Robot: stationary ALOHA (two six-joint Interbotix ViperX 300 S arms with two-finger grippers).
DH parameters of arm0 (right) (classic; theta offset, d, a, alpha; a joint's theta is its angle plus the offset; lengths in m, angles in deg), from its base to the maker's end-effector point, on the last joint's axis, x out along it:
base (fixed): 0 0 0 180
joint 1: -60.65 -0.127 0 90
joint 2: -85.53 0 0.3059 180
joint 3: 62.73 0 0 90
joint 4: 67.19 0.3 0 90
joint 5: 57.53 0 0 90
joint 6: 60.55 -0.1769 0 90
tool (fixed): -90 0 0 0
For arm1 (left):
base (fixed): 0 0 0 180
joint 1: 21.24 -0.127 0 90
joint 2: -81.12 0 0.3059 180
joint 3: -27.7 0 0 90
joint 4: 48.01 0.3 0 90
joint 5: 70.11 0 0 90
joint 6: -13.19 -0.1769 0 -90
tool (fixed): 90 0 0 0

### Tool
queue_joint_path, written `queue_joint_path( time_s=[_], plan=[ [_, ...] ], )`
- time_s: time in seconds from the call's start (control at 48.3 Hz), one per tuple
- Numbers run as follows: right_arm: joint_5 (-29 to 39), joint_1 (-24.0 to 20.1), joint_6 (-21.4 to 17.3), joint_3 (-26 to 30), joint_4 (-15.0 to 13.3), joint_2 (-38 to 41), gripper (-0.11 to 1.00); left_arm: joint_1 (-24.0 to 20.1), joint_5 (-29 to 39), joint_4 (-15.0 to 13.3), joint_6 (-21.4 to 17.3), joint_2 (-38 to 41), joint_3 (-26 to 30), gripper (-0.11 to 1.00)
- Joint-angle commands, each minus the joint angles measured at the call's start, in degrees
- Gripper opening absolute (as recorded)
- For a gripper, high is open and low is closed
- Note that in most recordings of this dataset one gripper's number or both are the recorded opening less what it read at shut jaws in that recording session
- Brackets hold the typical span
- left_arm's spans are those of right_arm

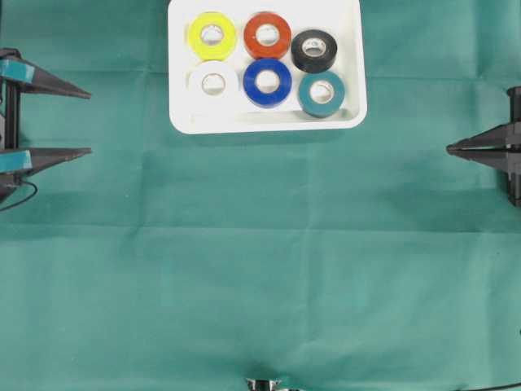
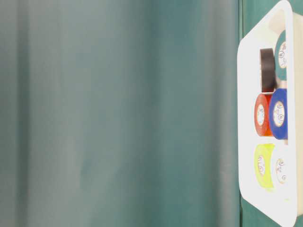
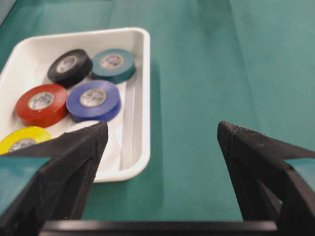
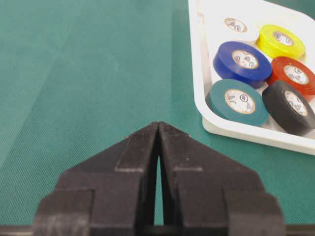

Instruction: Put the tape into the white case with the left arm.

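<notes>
The white case lies at the back middle of the green cloth. Inside it lie several tape rolls: yellow, red, black, white, blue and teal. My left gripper stands wide open at the left edge, well clear of the case, with nothing between its teal-marked fingers. In the left wrist view the case sits ahead on the left, beyond the left gripper. My right gripper rests shut and empty at the right edge.
A green cloth covers the whole table. A small dark object peeks in at the front edge. In the right wrist view the case lies ahead on the right of the shut right gripper.
</notes>
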State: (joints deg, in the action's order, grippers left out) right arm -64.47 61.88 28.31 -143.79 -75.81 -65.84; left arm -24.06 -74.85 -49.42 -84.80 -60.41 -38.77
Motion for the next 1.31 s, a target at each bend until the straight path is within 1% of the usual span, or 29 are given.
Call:
queue_joint_path(
  time_s=[0.0,0.249,0.725,1.057,1.284],
  plan=[
    [-0.6,0.1,0.0,0.4,-0.2,1.0,-0.09,-0.2,-0.5,0.0,-0.4,0.2,0.0,0.97],
    [-0.6,0.1,0.0,0.4,-0.3,1.0,-0.09,-0.2,-0.6,0.0,-1.1,-1.7,-2.8,0.97],
    [-0.6,0.1,0.0,0.4,-0.2,1.0,-0.09,-0.5,-0.3,0.0,-1.1,-12.3,-8.3,0.97],
    [-0.6,0.1,0.0,0.4,-0.2,1.0,-0.09,-2.1,-0.3,0.1,-1.1,-12.6,-10.5,0.97],
    [-0.6,0.1,0.0,0.4,-0.3,1.1,-0.09,-2.1,-0.3,0.1,-0.8,-12.7,-11.4,0.97]
  ],
)
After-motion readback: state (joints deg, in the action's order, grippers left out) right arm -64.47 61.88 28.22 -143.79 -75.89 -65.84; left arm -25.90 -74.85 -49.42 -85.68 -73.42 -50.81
